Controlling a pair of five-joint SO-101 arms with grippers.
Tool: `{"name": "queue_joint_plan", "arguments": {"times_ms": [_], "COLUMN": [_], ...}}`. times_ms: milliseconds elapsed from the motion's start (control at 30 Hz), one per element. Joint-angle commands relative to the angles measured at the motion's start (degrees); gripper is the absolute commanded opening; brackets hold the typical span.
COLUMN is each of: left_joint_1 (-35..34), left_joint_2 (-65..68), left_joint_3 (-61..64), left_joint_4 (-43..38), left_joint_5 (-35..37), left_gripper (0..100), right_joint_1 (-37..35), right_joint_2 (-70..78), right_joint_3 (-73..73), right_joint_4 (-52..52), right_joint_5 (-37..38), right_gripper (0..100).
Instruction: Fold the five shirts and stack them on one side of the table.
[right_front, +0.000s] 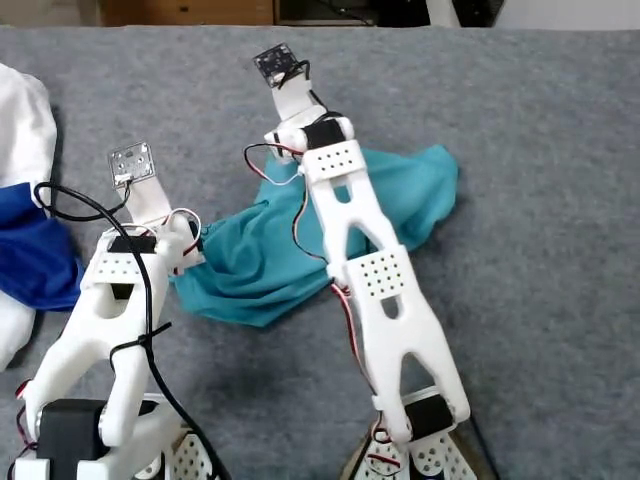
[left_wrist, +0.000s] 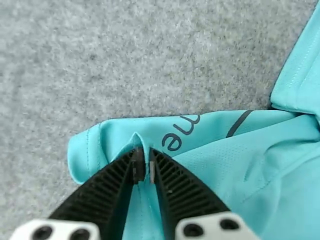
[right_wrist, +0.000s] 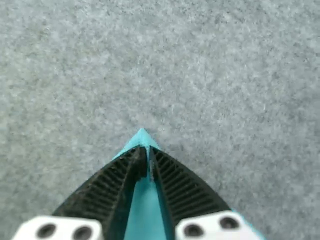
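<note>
Left gripper (left_wrist: 142, 167) pinches the shirt (right_front: 250, 265) hem, right gripper (right_wrist: 148, 162) pinches a corner farther out; held edge runs slantwise between them, cloth bunched behind.

Grey felt (right_front: 540, 150) lies over the whole work surface. Past its far edge stand a brown wooden cabinet (right_front: 185, 10), something dark (right_front: 400, 10) beside it, and a pale wall (right_front: 570, 12)

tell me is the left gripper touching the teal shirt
Touching. The left wrist view shows the left gripper with its jaws closed on a raised fold of the teal shirt, with no gap.
</note>
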Motion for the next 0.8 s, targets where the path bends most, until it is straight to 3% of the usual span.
{"name": "queue_joint_plan", "arguments": {"times_ms": [0,333,567,767], "left_joint_1": [-0.7,-0.8,-0.8,-0.8], "left_joint_2": [-0.3,-0.3,-0.3,-0.3], "left_joint_3": [-0.2,-0.2,-0.2,-0.2], "left_joint_4": [-0.9,-0.9,-0.9,-0.9], "left_joint_5": [0.2,0.2,0.2,0.2], "left_gripper": [2,2,2,2], "right_joint_1": [0.9,4.3,4.0,4.0], "right_joint_2": [-0.9,-1.0,-6.9,-11.9], "right_joint_3": [-2.4,-16.4,-15.9,-15.8], "right_joint_4": [3.4,17.0,18.4,26.9], "right_joint_5": [-0.3,0.0,0.0,0.1], "right_gripper": [0.5,0.5,0.5,0.5]}}
